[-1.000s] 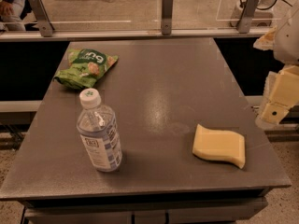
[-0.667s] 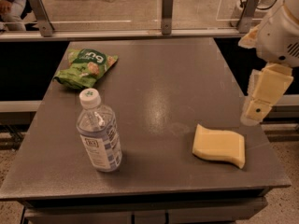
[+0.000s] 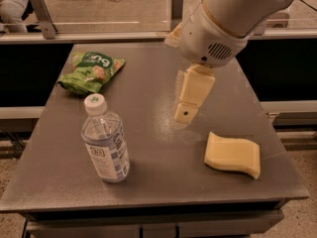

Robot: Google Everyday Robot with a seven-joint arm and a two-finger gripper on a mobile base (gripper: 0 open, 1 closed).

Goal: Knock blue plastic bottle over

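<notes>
The blue plastic bottle (image 3: pixel 104 142) stands upright near the front left of the grey table (image 3: pixel 148 172). It is clear, with a white cap and a blue-and-white label. My gripper (image 3: pixel 185 114) hangs from the white arm above the middle of the table, to the right of the bottle and well apart from it. It points down towards the tabletop and holds nothing that I can see.
A green snack bag (image 3: pixel 90 72) lies at the back left of the table. A yellow sponge (image 3: pixel 233 154) lies at the front right, just below and right of the gripper. A rail with metal posts (image 3: pixel 177 4) runs behind the table.
The arm has swung in from the right edge to over the middle of the table, closer to the bottle. The bottle, bag and sponge have not moved.
</notes>
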